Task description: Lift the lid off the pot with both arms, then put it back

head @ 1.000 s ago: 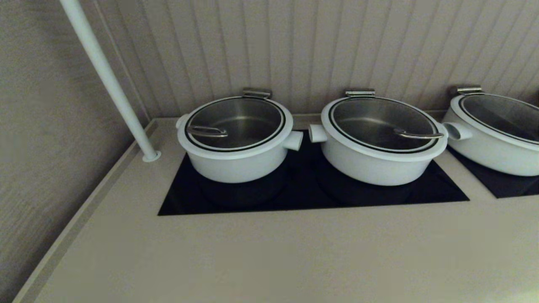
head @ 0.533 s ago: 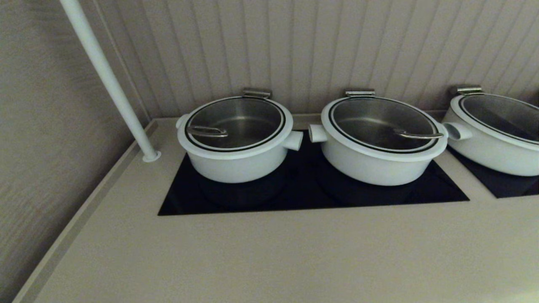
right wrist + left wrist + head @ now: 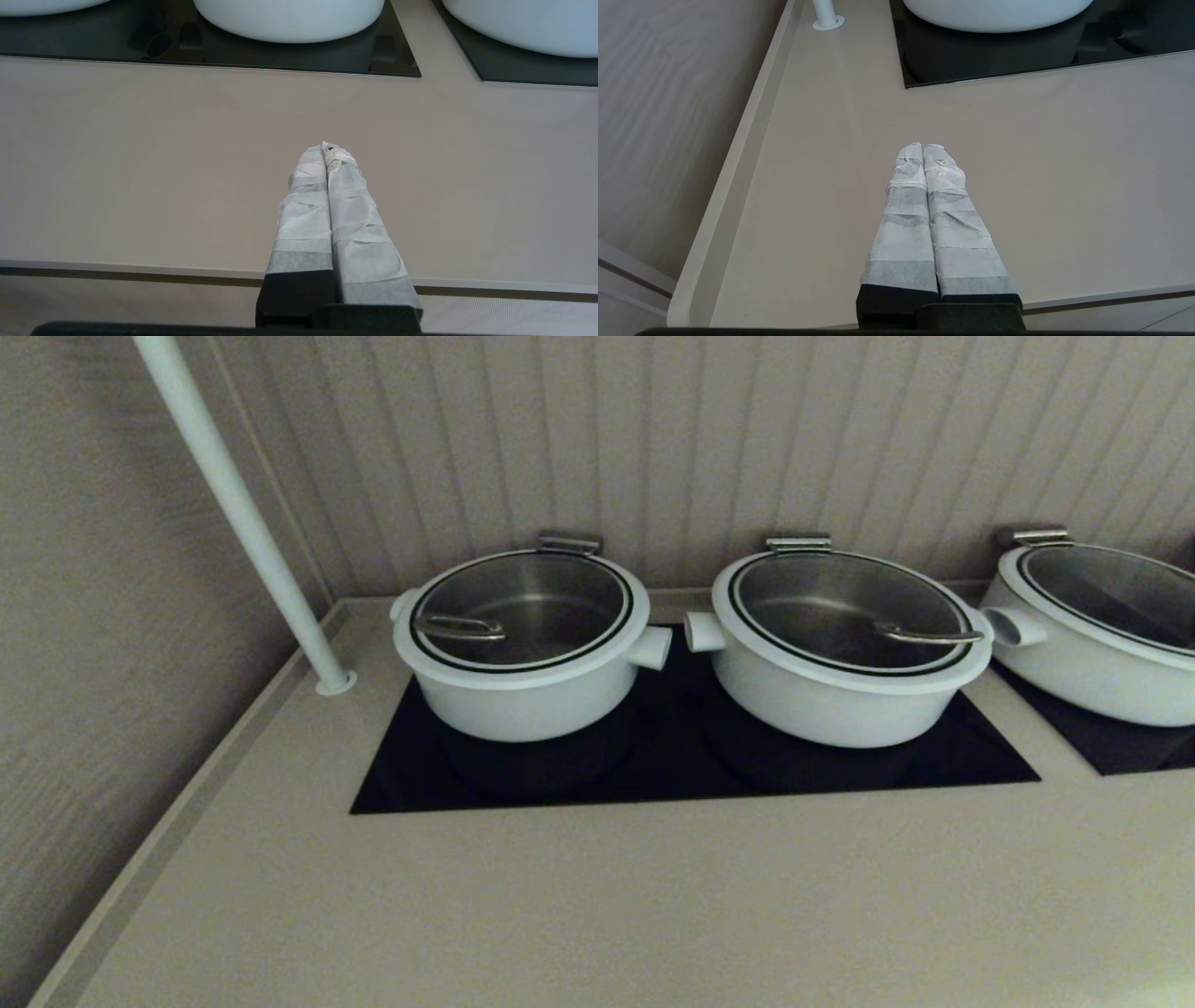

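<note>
On the tabletop: beige flat tabletop (image 3: 597,896) carrying two black glass cooktop panels (image 3: 672,775), pots standing on them.
Target pot: round white pot with steel inside and stubby white side handles (image 3: 523,695), deepest and narrowest, leftmost, on the left end of the near panel, close to the slanted white pole (image 3: 238,509).
Target lid: round glass lid with white rim, black ring and arched steel wire handle (image 3: 523,607), seated flat on that pot, handle toward the left side.
Left claw: tape-wrapped claw (image 3: 923,148), tips pressed together, gripping nothing, low over bare tabletop near its front edge, well short of the pot.
Right claw: tape-wrapped claw (image 3: 325,148), tips together, empty, over the front of the tabletop, well apart from any pot.
Head view: neither arm visible.
Progress: judged at the start; lid not yet lifted, no contact made.
Remaining: reach, open both claws, grip lid, lift, set back down.
Count, pots: three, one narrow plus two wider shallow white pots (image 3: 840,691), the third cut off at the right edge.
Count, lids: three, one per pot, all seated.
Count, panels: two.
Count, claws: two.
Count, poles: one.
</note>
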Controlling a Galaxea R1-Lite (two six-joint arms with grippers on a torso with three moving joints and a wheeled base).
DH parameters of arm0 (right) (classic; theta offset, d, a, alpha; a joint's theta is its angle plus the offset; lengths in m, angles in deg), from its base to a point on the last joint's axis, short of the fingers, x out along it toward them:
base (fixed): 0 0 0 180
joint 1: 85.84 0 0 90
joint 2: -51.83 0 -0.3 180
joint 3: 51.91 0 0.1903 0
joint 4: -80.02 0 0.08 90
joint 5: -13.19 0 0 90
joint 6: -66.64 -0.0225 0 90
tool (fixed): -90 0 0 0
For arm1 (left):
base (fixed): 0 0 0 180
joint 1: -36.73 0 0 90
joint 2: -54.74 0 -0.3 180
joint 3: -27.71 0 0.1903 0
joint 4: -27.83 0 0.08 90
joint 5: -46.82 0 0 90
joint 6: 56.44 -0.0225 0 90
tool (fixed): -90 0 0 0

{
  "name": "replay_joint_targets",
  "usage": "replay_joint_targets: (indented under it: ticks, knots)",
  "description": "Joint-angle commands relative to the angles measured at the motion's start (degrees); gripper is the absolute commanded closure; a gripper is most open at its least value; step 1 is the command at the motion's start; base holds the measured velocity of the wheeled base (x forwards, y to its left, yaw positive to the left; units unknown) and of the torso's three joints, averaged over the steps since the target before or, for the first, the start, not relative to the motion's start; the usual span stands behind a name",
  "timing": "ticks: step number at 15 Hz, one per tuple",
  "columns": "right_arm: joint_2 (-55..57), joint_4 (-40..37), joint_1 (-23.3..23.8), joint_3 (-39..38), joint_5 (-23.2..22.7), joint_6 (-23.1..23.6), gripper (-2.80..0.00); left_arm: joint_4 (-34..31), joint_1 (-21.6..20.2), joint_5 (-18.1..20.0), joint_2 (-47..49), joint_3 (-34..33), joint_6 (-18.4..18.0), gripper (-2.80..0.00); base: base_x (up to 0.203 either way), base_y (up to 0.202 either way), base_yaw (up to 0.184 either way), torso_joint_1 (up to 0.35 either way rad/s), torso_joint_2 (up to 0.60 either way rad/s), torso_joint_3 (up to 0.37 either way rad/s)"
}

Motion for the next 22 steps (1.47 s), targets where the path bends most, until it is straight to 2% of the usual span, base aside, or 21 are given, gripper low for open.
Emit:
replay_joint_targets:
  ticks: [1,22]
  knots:
    - [-0.02,0.01,-0.01,0.0,-0.04,0.06,0.0,0.01,-0.02,-0.02,-0.02,0.0,-0.02,0.0,0.0,0.0,0.0,0.0,0.0,0.0]
    - [-0.02,0.01,-0.01,0.0,-0.04,0.06,0.0,0.01,-0.02,-0.02,-0.02,0.0,-0.02,0.0,0.0,0.0,0.0,0.0,0.0,0.0]
